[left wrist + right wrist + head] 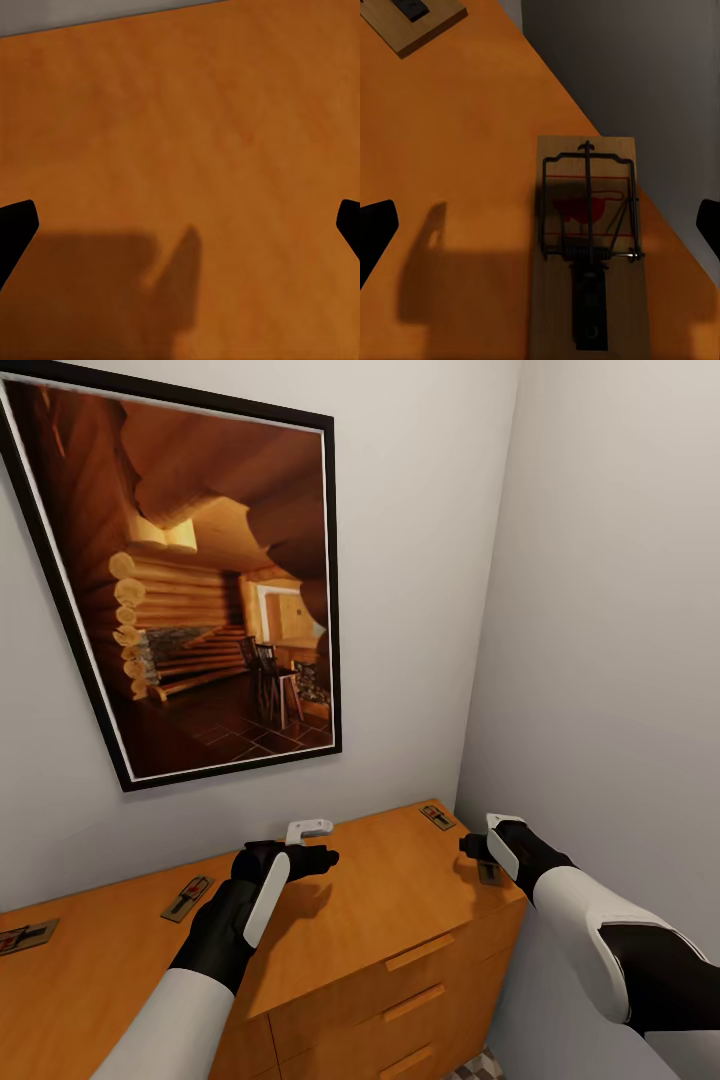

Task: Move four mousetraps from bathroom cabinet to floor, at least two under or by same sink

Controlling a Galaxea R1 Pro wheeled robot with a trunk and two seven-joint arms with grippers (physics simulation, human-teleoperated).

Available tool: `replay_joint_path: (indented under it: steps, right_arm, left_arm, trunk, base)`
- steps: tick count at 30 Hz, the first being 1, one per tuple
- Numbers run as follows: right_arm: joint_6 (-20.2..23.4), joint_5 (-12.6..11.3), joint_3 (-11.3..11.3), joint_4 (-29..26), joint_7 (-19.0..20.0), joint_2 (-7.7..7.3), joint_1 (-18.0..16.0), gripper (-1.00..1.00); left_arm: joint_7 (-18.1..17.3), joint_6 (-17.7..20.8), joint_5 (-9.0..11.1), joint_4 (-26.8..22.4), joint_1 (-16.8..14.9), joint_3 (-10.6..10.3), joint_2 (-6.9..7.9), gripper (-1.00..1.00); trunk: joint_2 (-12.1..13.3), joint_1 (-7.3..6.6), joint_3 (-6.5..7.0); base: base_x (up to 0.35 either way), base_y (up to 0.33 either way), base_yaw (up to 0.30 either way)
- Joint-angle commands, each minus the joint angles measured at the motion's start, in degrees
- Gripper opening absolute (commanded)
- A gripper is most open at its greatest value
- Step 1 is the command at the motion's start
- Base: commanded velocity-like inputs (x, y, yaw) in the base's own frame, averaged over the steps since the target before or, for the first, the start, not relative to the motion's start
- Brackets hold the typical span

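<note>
The right gripper point(540, 225) hangs wide open, empty, over a mousetrap point(589, 247) at the cabinet point(400, 900) edge, frame's right. It should straddle the board's narrow sides before closing. The left gripper point(180, 225) hangs spread and empty.

A large black-framed picture point(190, 590) hangs on the pale far wall point(420, 560), showing a log-cabin interior with chairs and a dark tiled floor. A plain grey wall point(610, 640) meets it at the right corner.

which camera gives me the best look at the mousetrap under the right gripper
The right wrist view: the mousetrap lies close up between the open fingertips, wire bar and spring plain. In the head view it peeks out beneath the right gripper, mostly hidden. The left wrist view faces bare cabinet top.
</note>
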Motion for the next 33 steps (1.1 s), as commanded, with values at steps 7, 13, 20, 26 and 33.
replay_joint_path:
  steps: [7, 13, 20, 26, 33]
  right_arm:
    - [0.3, -0.6, 0.1, -0.1, -0.4, -0.01, 0.0, 1.0]
    - [0.3, -0.6, 0.1, -0.1, -0.4, -0.01, 0.0, 1.0]
    - [0.3, -0.5, 0.1, -0.1, -0.4, -0.01, 0.0, 1.0]
    - [0.3, -0.5, 0.1, -0.1, -0.4, -0.01, 0.0, 1.0]
    - [0.3, -0.5, 0.1, -0.1, -0.4, -0.01, 0.0, 1.0]
  left_arm:
    - [0.3, 0.2, 0.6, 0.0, 0.0, -0.1, 0.0, 1.0]
    - [0.2, 0.2, 0.7, 0.0, 0.0, -0.1, 0.0, 1.0]
    - [0.2, 0.2, 0.7, -0.1, 0.0, -0.1, 0.0, 1.0]
    - [0.2, 0.2, 0.7, -0.1, 0.0, -0.1, 0.0, 1.0]
    - [0.2, 0.1, 0.7, -0.1, 0.0, -0.1, 0.0, 1.0]
  trunk:
    - [-0.1, 0.01, -0.09]
    - [-0.1, 0.01, -0.09]
    - [-0.1, 0.01, -0.09]
    - [-0.1, 0.01, -0.09]
    - [-0.1, 0.01, -0.09]
  base:
    - [0.0, 0.0, 0.0]
    - [0.0, 0.0, 0.0]
    - [0.0, 0.0, 0.0]
    - [0.0, 0.0, 0.0]
    - [0.0, 0.0, 0.0]
